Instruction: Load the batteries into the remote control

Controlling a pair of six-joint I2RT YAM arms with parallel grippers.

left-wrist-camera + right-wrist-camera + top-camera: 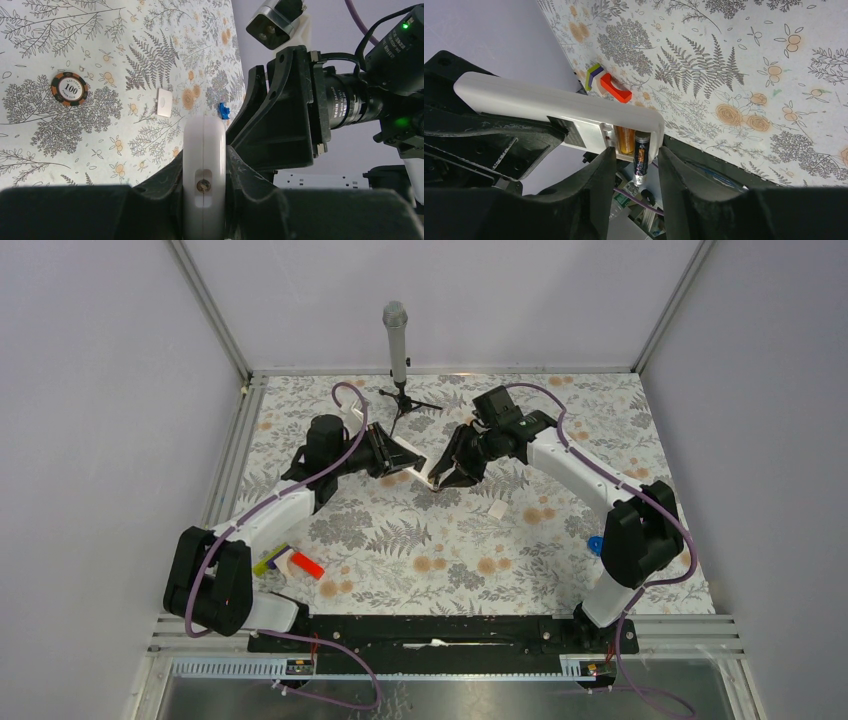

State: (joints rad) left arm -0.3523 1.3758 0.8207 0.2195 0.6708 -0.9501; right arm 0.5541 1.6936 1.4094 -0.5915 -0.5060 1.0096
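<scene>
- remote control (404,452) is held off the tabletop (450,560), mid-rear, just in front of the microphone (396,340) stand, between the two arms
- left fingers (167,177) are clamped tight on the remote, one on each flat face; the left wrist view shows its white rounded end (202,165) edge-on between them
- in the right wrist view the remote (549,102) shows its white back and side, with the battery bay open at the end nearest the right fingers (599,175)
- copper battery (625,140) sits inside the bay
- dark battery (641,159) is beside it, touching or nearly so; its upper end is in the bay and its lower end sticks out past the edge
- right fingers are spread apart, one on each side of the dark battery with a gap on both sides; they grip nothing
- top view: the right finger tips (447,470) are right at the remote's end
- small white flat piece (497,510) lies on the tabletop, near and forward of the right fingers; also in the left wrist view (163,101)
- poker chip (69,89) marked 100 lies flat on the tabletop, apart from the white piece
- blue bit (595,544) is by the right arm's elbow
- red-and-white block (296,563) with a yellow-green piece is near the left arm's base, well apart from the remote
</scene>
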